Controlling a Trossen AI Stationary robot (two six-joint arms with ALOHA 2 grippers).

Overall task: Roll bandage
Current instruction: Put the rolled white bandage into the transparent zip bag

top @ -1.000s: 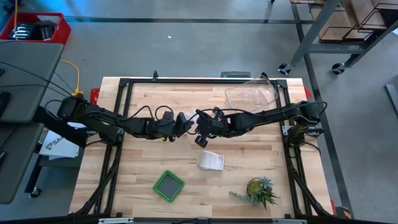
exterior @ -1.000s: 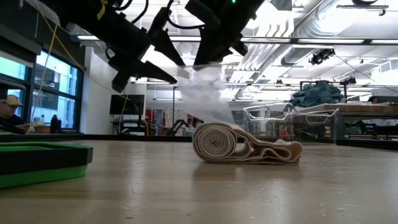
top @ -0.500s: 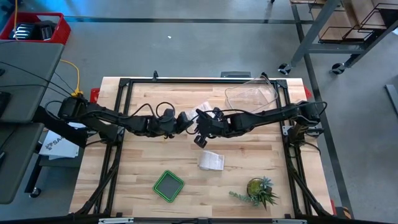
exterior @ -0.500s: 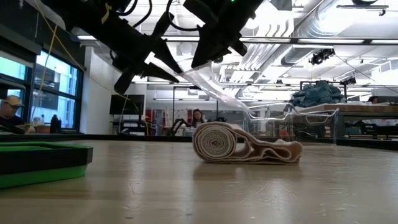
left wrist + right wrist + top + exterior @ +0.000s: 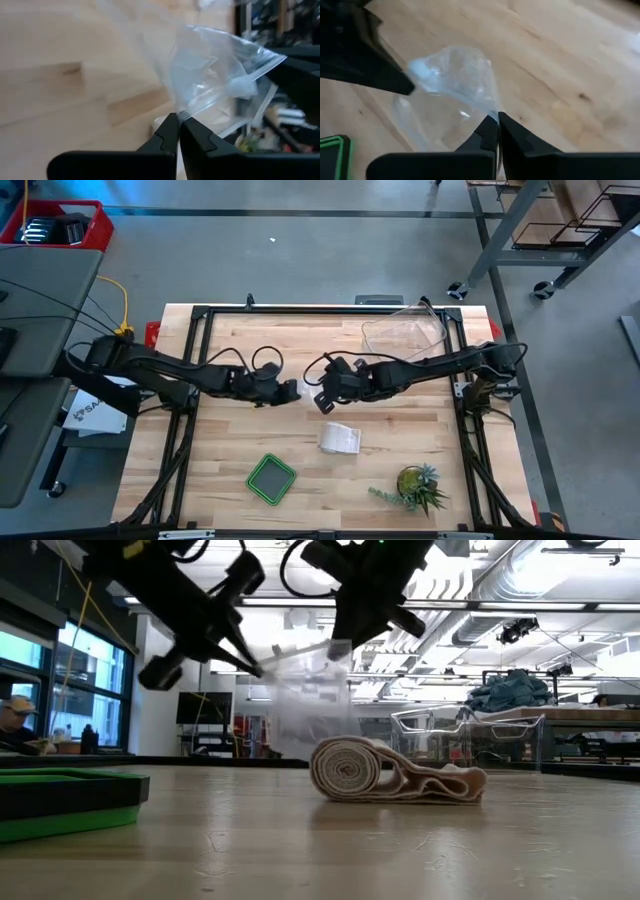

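Clearly, neither arm has the bandage (image 5: 395, 772): it lies on the table (image 5: 230, 430), nearer the front than both grippers, between the green tray (image 5: 271, 478) and the plant (image 5: 418, 487), part rolled at one end with a loose, wavy tail lying flat beside the roll. Above it, the left gripper (image 5: 178, 120) and the right gripper (image 5: 496, 119) are each pinched fully shut on an edge of a clear bag (image 5: 215, 85), which hangs stretched in the air between them, over mid-table. The bandage looks light, soft and limp; the tail will likely fold or bunch under any push, and the roll may slacken if lifted by its outer layer alone. It is not fragile, and the cloth's texture should grip the fingers well, though the wood under it may let the whole thing slide. A sensible hold, I judge, is across the roll's flat sides with one gripper, turning it along the tail, while the other pins or tensions the tail's free end. The bag would need setting down first. A clear tub (image 5: 403, 332) stands at the far right of the table.
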